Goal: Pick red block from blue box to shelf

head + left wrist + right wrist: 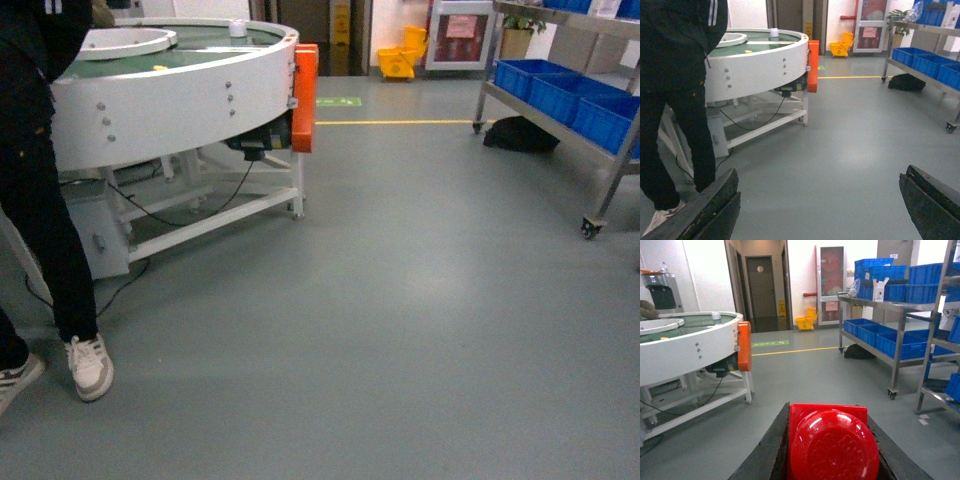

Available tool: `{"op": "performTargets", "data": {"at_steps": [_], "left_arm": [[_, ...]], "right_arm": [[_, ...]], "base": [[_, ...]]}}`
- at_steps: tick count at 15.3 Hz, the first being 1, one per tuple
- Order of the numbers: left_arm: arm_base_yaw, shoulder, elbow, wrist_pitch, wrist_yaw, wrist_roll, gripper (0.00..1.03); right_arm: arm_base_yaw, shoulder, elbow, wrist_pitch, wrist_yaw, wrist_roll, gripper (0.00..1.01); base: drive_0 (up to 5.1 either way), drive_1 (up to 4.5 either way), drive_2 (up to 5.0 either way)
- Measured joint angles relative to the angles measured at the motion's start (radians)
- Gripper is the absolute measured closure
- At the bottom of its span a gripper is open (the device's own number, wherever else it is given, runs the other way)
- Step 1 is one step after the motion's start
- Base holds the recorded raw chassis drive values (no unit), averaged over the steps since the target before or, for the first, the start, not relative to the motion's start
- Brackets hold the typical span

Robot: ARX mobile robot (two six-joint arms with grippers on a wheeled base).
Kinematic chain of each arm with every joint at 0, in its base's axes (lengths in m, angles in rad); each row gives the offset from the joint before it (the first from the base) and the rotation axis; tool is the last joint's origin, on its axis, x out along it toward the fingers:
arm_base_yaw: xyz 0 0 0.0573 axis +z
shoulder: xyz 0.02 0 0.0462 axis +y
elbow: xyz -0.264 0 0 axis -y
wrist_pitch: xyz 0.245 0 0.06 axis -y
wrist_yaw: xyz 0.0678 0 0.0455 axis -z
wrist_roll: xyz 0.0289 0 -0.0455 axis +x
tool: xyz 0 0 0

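Between the right gripper's (832,460) dark fingers (765,452) sits the red block (832,445), clamped from both sides and filling the bottom of the right wrist view. It is already out of its box — no turquoise tub shows in any view.

The main risk, as I judge it, is the carry. The shelf (892,347) stands well apart on the right, a steel rack on casters with bright blue crates (880,335) on its tiers, and open grey floor (400,330) lies between. A jolt as the base rolls could loosen the block, whose rounded top gives the fingers little to bite on. A second risk is the landing spot: the crates fill most of the tiers in view, so the block could be set on a crate edge or rail and tip off. The round white conveyor table (170,95) and the person (45,200) beside it stand close on the left — a wide turn could clip either.

The left gripper (820,205) hangs with its fingers wide apart, nothing in them. Neither gripper shows in the head view.
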Motion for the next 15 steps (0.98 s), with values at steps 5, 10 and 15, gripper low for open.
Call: {"op": "performTargets", "data": {"at_steps": [5, 10, 15], "left_arm": [[-0.001, 0.0, 0.0, 0.0, 0.0, 0.0, 0.05], [-0.001, 0.0, 0.0, -0.002, 0.0, 0.0, 0.05], [0.0, 0.0, 0.0, -0.001, 0.0, 0.0, 0.05]], "right_arm": [[-0.001, -0.006, 0.0, 0.0, 0.0, 0.0, 0.73], [-0.001, -0.005, 0.0, -0.002, 0.0, 0.0, 0.73], [0.0, 0.0, 0.0, -0.003, 0.0, 0.0, 0.73]], "base": [[-0.6, 3.36, -4.5], [0.1, 4.29, -4.0], [0.0, 4.13, -4.2]]}}
